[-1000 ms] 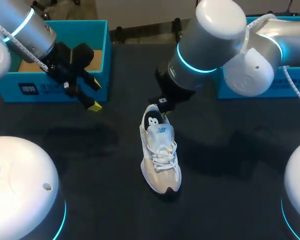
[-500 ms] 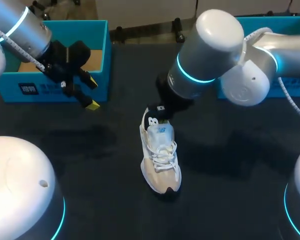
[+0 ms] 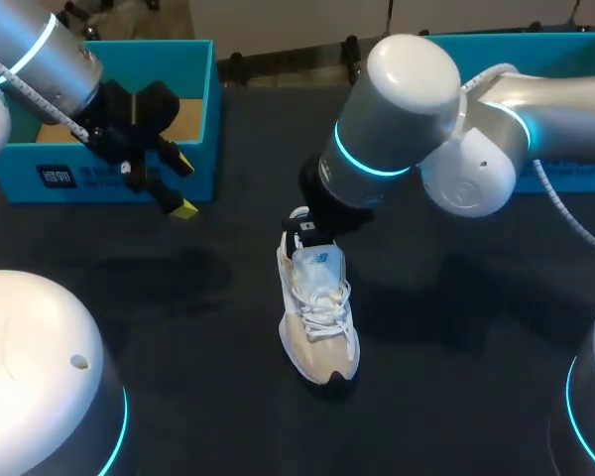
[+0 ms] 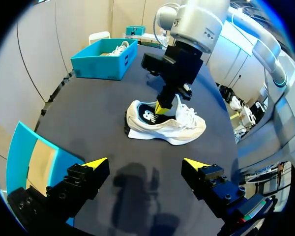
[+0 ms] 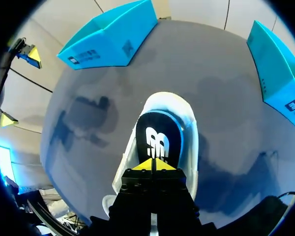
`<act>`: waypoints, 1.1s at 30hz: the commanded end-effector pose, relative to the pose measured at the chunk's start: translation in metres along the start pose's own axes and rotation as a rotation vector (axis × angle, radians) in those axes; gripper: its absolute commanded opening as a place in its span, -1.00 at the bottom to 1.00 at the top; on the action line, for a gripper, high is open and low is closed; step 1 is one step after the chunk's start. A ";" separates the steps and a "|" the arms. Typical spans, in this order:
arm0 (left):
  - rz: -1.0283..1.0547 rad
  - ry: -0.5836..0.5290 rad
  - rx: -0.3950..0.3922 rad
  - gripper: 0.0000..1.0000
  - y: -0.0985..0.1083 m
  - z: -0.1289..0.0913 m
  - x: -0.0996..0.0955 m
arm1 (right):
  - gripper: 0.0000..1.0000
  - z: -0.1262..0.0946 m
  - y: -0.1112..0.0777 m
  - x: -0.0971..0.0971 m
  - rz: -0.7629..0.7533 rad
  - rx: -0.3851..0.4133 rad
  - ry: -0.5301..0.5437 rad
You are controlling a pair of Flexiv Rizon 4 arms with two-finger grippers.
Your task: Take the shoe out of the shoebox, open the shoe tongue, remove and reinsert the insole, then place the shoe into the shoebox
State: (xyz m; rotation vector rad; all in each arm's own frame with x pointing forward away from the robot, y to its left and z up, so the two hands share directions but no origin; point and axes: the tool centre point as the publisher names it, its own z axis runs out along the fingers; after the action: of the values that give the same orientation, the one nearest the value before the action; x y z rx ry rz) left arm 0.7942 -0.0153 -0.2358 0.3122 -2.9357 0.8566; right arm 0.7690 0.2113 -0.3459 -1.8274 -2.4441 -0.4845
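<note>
**Q:** Where does the shoe lie, and how do the claws stand?

**A:** The shoe (image 3: 317, 312) stands on its sole at the centre of the frame, on the dark counter (image 3: 208, 297) and outside any box. Its toe points to the lower edge and its heel to the upper. The right claw (image 5: 154, 164) is over the heel opening, its yellow tips brought together at the dark insole (image 5: 157, 140). Whether an edge of the insole is caught between them cannot be told. The left claw (image 4: 145, 164) hangs at upper left before the open shoebox (image 3: 109, 119), fingers wide apart, holding nothing.

**Q:** How will the shoe handle, and where should it be taken?

**A:** The shoe is probably light, with a soft upper that yields under a pinch and a firmer sole. Being light, it may slide or rise with the insole unless it is steadied. The insole looks thin and pliant. Its exposed heel edge is the natural hold, and from there it should peel up and back. The tongue (image 3: 319, 263) is soft, and the laces (image 3: 322, 297) may snag. To carry the shoe, the stiffer heel collar seems the better hold.
</note>
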 end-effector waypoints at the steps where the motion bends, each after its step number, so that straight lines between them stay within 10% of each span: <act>1: 0.000 -0.003 -0.002 1.00 0.001 -0.001 0.001 | -1.00 0.014 0.000 0.004 0.005 0.005 -0.020; 33: 0.000 -0.003 -0.002 1.00 0.001 -0.001 0.001 | -1.00 0.046 0.026 -0.002 0.043 -0.021 -0.112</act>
State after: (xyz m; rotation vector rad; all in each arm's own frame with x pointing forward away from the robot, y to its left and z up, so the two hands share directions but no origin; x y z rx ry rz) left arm 0.7935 -0.0148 -0.2359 0.3123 -2.9366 0.8578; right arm 0.7937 0.2168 -0.3723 -1.9647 -2.4784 -0.4383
